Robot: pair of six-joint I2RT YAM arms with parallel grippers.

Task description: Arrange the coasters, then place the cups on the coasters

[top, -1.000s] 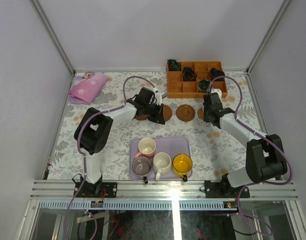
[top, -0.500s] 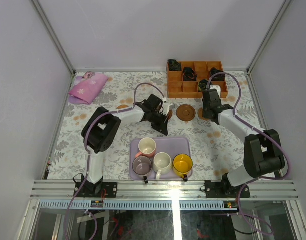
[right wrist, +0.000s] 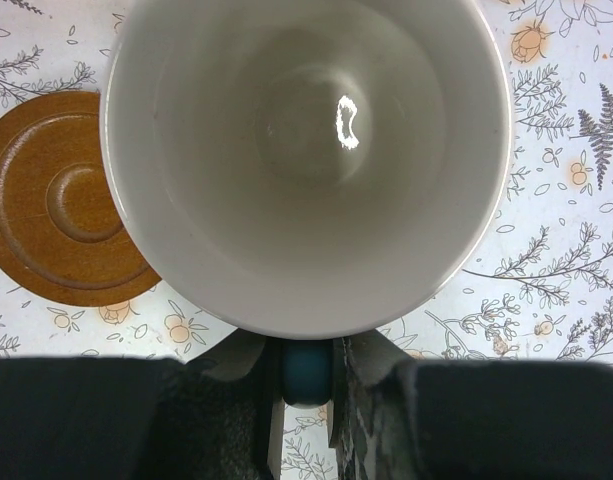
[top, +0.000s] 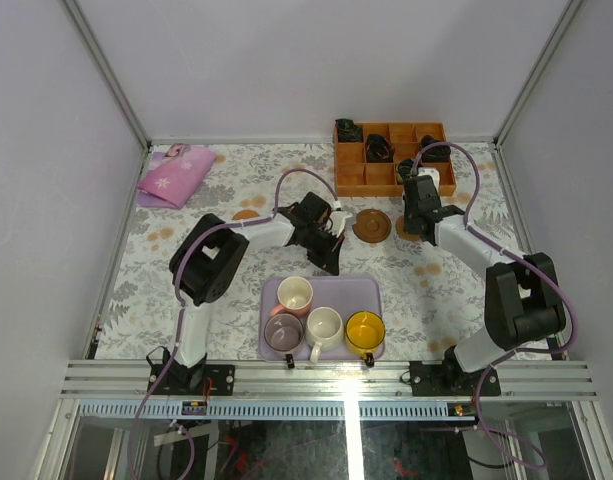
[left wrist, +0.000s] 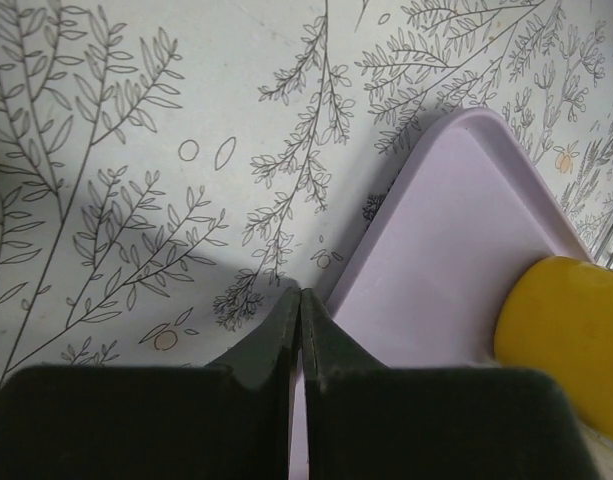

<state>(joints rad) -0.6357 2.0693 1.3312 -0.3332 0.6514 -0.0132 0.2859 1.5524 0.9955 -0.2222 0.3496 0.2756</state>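
The right claw (right wrist: 306,372) pinches the handle of a light blue ceramic cup (right wrist: 306,160) with a pale inside, upright just beside a round brown wooden coaster (right wrist: 56,200) on the floral table (right wrist: 576,250). The left claw (left wrist: 299,310) is closed tight, empty, at the middle of the far edge of the lavender rectangular tray (left wrist: 446,230) holding a yellow ceramic cup (left wrist: 576,340).

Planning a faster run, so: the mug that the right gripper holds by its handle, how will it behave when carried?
The cup looks like hard glazed ceramic, so likely stiff but breakable if knocked. The right gripper pinches only its narrow blue handle, so it may pivot or slip. The glossy highlight inside hints at a slick surface.
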